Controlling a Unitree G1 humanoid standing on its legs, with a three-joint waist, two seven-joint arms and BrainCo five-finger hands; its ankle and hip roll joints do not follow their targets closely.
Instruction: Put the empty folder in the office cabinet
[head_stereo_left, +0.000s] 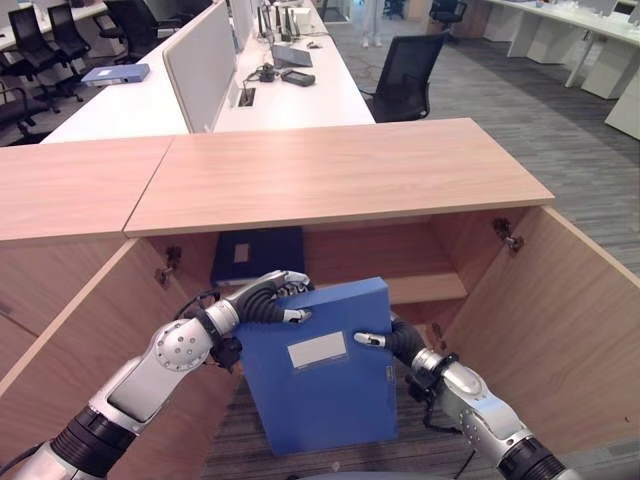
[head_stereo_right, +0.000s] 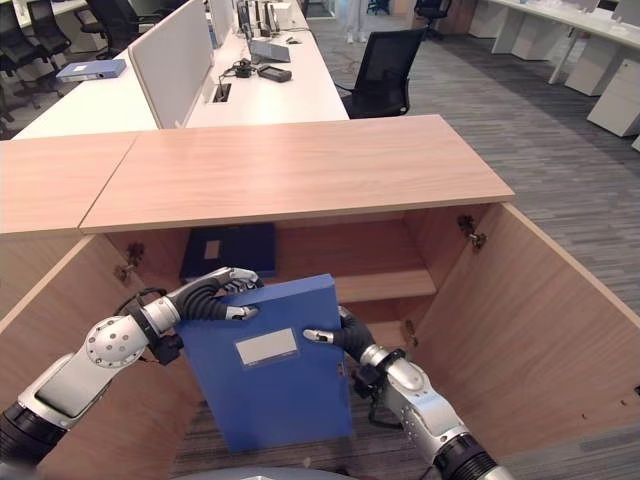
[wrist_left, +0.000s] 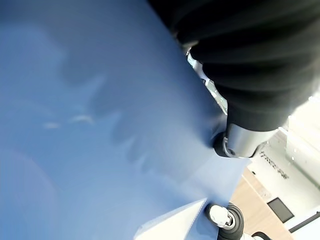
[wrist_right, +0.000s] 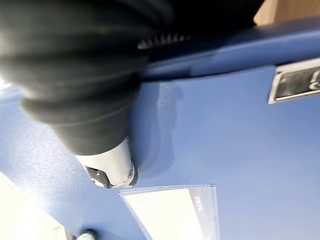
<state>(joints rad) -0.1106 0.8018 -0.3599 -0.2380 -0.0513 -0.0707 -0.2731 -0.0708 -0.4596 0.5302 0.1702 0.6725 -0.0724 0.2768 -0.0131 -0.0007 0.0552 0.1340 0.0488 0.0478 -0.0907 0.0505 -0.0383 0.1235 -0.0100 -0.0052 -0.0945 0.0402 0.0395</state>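
The blue folder (head_stereo_left: 320, 365) carries a blank white label (head_stereo_left: 317, 351) on its face; no writing can be read. It is held upright before the open wooden cabinet (head_stereo_left: 330, 175), the left hand (head_stereo_left: 268, 297) curled over its top left corner and the right hand (head_stereo_left: 385, 340) pinching its right edge. A darker folder (head_stereo_left: 257, 253) lies inside the cabinet. Behind stand white benches (head_stereo_left: 290, 90) and an office chair (head_stereo_left: 405, 75) on grey carpet (head_stereo_left: 560, 150).

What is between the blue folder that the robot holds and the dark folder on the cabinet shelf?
The robot's left hand: in the left eye view the stretch from the blue folder up to the dark folder inside the cabinet is filled by that hand.
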